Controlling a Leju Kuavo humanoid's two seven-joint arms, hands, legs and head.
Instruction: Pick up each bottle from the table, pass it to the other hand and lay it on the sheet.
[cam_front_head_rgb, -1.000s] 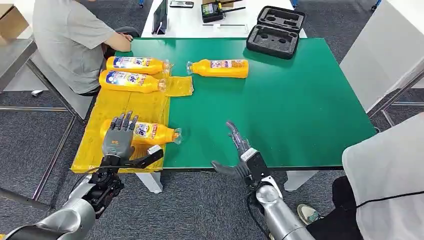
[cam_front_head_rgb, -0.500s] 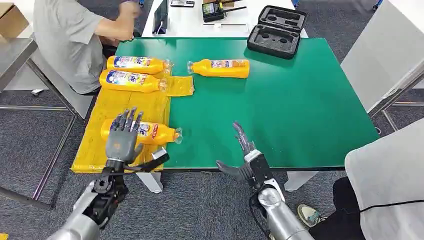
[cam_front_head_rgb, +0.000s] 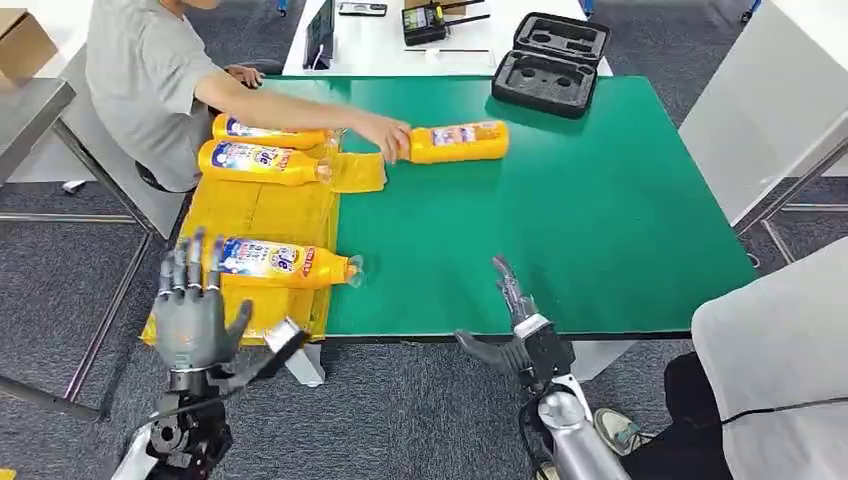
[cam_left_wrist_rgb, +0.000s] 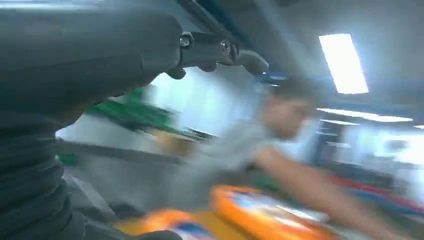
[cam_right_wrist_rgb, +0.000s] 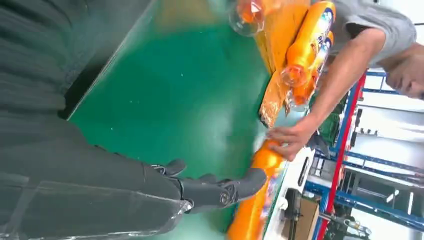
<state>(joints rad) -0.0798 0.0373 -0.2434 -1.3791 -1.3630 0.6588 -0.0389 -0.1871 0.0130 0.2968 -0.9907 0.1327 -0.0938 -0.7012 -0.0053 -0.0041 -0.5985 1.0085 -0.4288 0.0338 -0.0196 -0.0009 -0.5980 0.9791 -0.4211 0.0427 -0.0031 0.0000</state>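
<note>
Three orange bottles lie on the yellow sheet (cam_front_head_rgb: 255, 205) at the table's left: two far ones (cam_front_head_rgb: 262, 131) (cam_front_head_rgb: 260, 160) and a near one (cam_front_head_rgb: 285, 264). A fourth orange bottle (cam_front_head_rgb: 458, 142) lies on the green table (cam_front_head_rgb: 560, 220), and a person's hand (cam_front_head_rgb: 383, 134) holds its neck end. My left hand (cam_front_head_rgb: 190, 315) hovers open, fingers spread, off the sheet's near left corner. My right hand (cam_front_head_rgb: 515, 330) is open at the table's near edge, holding nothing. In the right wrist view the fourth bottle (cam_right_wrist_rgb: 260, 185) shows beyond my fingers (cam_right_wrist_rgb: 220, 190), with the person's hand (cam_right_wrist_rgb: 290, 140) on it.
A person in a grey shirt (cam_front_head_rgb: 150, 80) sits at the table's far left, arm stretched over the sheet. A black foam case (cam_front_head_rgb: 550, 62) lies at the far edge. Another person in white (cam_front_head_rgb: 770, 370) stands at the near right.
My left hand drew back from the near bottle, off the sheet toward me. My right hand drifted slightly right at the table edge. The person reached over and took hold of the fourth bottle, shifting it right.
</note>
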